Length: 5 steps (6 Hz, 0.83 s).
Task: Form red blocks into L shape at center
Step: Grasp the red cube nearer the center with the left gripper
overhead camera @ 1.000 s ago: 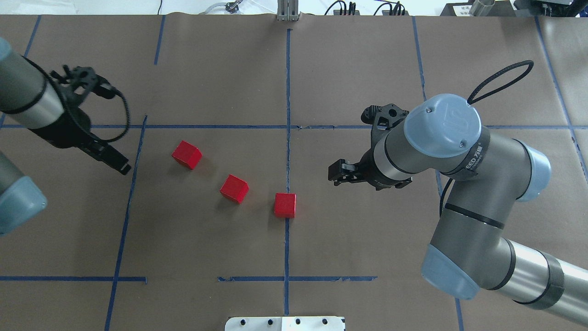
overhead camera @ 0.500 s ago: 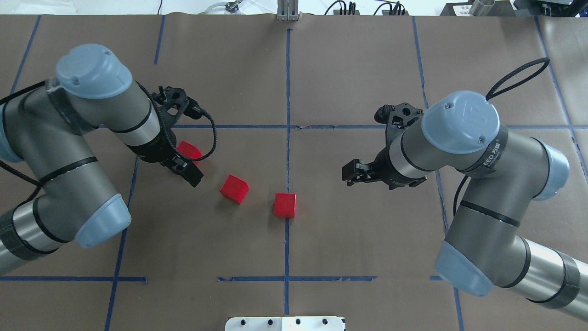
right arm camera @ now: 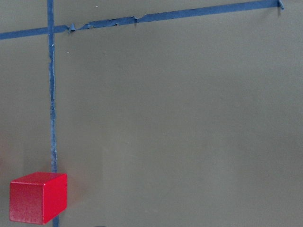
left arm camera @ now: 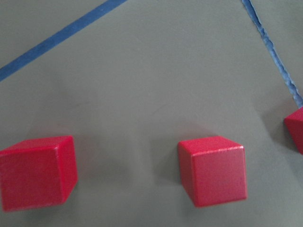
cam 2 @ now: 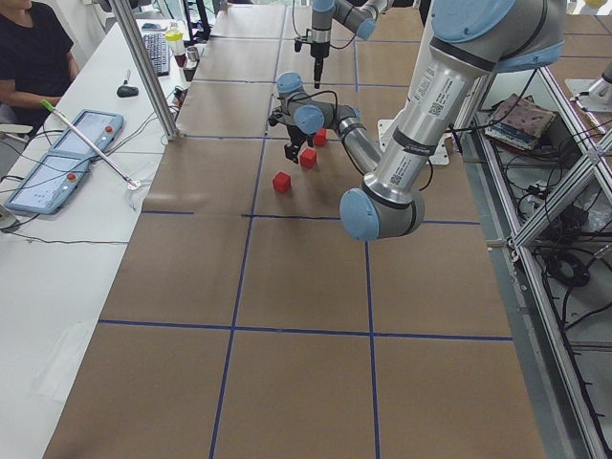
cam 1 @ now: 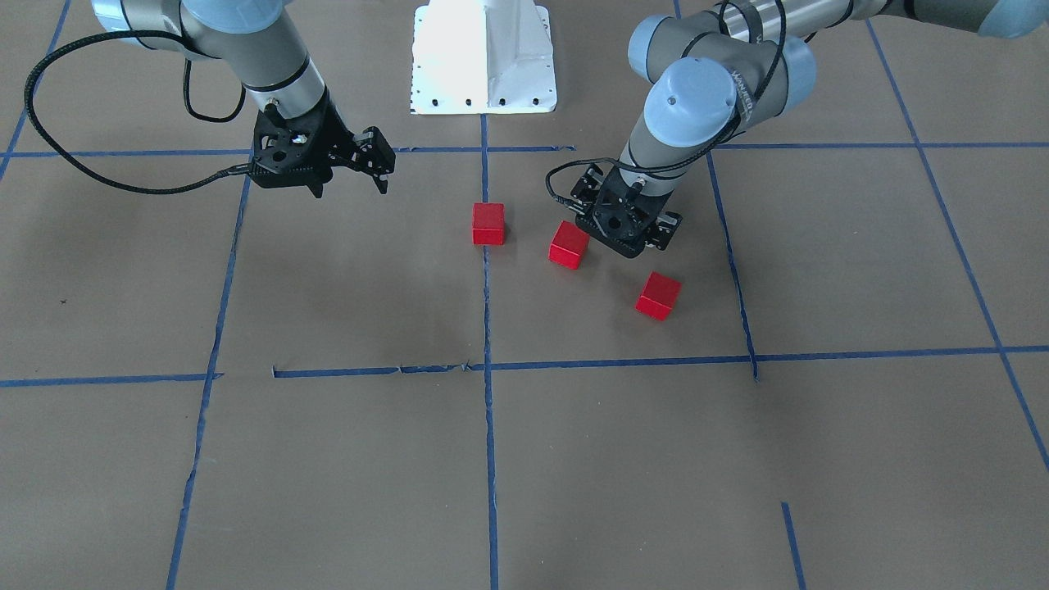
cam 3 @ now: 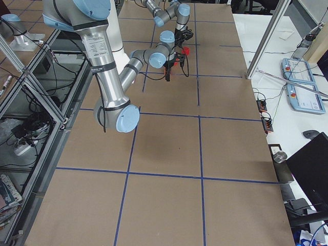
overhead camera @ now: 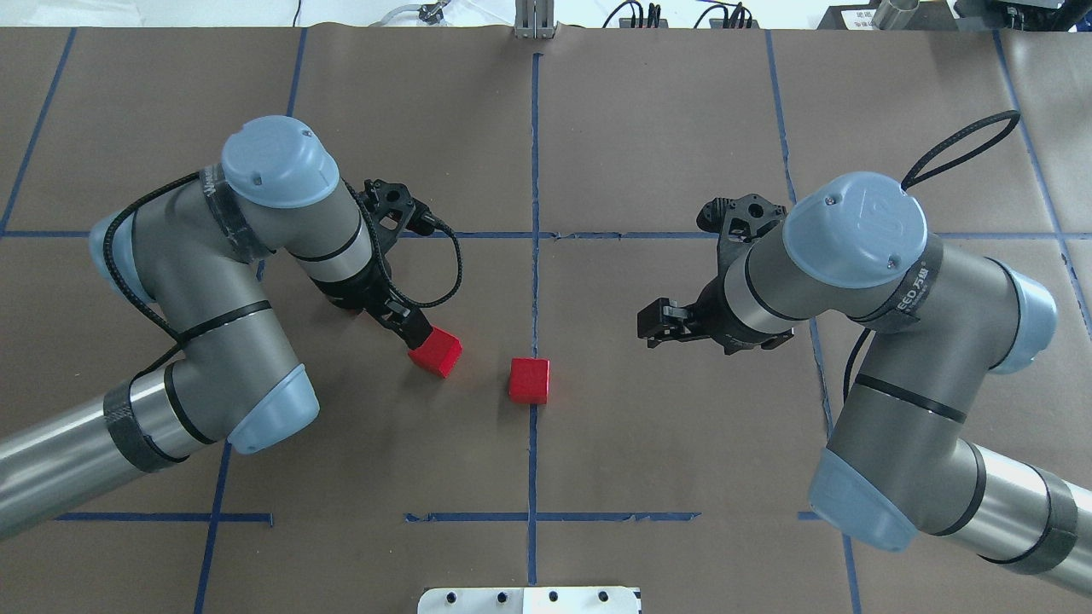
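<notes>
Red blocks (cam 1: 569,244), three, on the brown-papered bench (overhead camera: 682,128). First block (overhead camera: 529,379): on the central blue tape line (overhead camera: 535,153), between the two cross lines. Second block (overhead camera: 436,351): near the first, toward the robot's left. Third block (cam 1: 658,296): farther left, apart from the rest, hidden beneath the arm in the overhead view. Left gripper (overhead camera: 414,331): just beside the second block; fingers wide apart. Right gripper (overhead camera: 644,328): fingers apart, empty, across the line.
</notes>
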Each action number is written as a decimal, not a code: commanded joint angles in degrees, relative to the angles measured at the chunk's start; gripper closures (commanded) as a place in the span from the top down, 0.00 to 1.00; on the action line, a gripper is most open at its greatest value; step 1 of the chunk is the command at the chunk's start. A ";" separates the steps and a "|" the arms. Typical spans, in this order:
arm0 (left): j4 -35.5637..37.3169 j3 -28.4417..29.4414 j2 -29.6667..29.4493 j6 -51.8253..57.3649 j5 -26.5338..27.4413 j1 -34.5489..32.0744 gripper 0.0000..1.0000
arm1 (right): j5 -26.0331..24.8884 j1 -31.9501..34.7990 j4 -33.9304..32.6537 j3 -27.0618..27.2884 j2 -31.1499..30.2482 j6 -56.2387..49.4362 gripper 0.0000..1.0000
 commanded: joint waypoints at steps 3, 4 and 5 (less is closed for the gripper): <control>-1.90 3.60 -3.42 -8.67 7.17 5.09 0.99 | -0.06 -0.05 0.01 -0.15 -0.01 0.03 1.00; -1.99 4.12 -3.42 -8.50 7.29 5.20 0.96 | -0.06 -0.05 0.01 -0.15 -0.18 0.03 1.00; -1.99 5.17 -3.42 -8.59 7.38 5.20 0.90 | 0.03 -0.05 0.01 -0.24 -0.27 -0.06 1.00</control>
